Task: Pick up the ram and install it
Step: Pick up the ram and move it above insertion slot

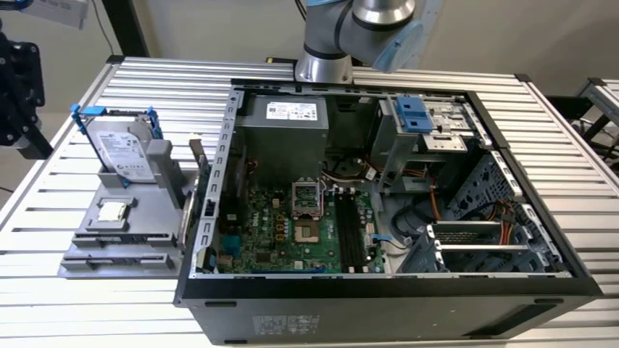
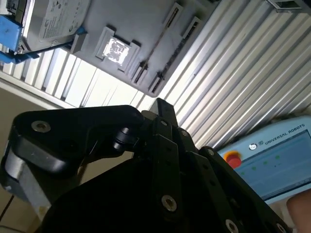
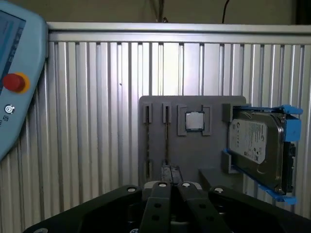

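The gripper (image 3: 170, 177) is pointing at the gray holder plate (image 3: 194, 155), its body partly cropped; it is clenched.
In the first wrist view, a teach pendant (image 3: 14, 73) is jutting in half cropped. The ram (image 3: 166, 141) is showing only as a thin, dark, edge-on line in the plate's slot. Beside it are sitting the square silver chip (image 3: 195, 121) and the blue-framed hard drive (image 3: 255, 145).

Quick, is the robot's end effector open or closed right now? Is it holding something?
The black end effector: it is closed and not holding anything.
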Robot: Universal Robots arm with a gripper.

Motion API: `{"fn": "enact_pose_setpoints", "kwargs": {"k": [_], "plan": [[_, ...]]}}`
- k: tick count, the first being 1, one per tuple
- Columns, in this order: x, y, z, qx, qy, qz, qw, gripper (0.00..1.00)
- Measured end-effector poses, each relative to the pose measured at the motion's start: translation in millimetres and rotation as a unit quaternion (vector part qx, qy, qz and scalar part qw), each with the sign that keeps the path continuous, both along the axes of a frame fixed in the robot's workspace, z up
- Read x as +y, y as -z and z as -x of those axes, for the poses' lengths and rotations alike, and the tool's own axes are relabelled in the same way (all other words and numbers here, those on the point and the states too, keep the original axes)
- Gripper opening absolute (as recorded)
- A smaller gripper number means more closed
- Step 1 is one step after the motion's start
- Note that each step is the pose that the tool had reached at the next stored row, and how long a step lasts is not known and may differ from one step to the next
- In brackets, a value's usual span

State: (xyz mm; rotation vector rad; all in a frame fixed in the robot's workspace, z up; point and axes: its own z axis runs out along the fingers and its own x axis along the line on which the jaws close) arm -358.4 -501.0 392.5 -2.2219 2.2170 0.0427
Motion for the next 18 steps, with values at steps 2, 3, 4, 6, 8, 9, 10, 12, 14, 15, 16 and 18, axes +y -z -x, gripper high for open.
{"fn": "enact_pose_setpoints", "kwargs": {"k": [2, 3, 4, 6, 8, 9, 10, 12, 14, 15, 16, 18], "plan": [[0.0, 0.0, 0.0, -0.0008, -0.007, 0.0004, 0.99998, 0.0], [0.1, 0.0, 0.0, -0.0011, -0.009, 0.0005, 0.99996, 0.0], [0.1, 0.0, 0.0, -0.0011, -0.01, 0.0006, 0.99995, 0.0], [0.1, 0.0, 0.0, -0.0011, -0.01, 0.0006, 0.99995, 0.0], [0.1, 0.0, 0.0, -0.0011, -0.01, 0.0006, 0.99994, 0.0], [0.1, 0.0, 0.0, -0.0011, -0.01, 0.0006, 0.99994, 0.0], [0.1, 0.0, 0.0, -0.0011, -0.01, 0.0006, 0.99994, 0.0], [0.1, 0.0, 0.0, -0.0011, -0.011, 0.0006, 0.99994, 0.0], [0.1, 0.0, 0.0, -0.0011, -0.011, 0.0006, 0.99994, 0.0], [0.1, 0.0, 0.0, -0.0011, -0.011, 0.0006, 0.99994, 0.0], [0.1, 0.0, 0.0, -0.0011, -0.011, 0.0006, 0.99994, 0.0], [0.1, 0.0, 0.0, -0.0011, -0.011, 0.0006, 0.99994, 1.0]]}}
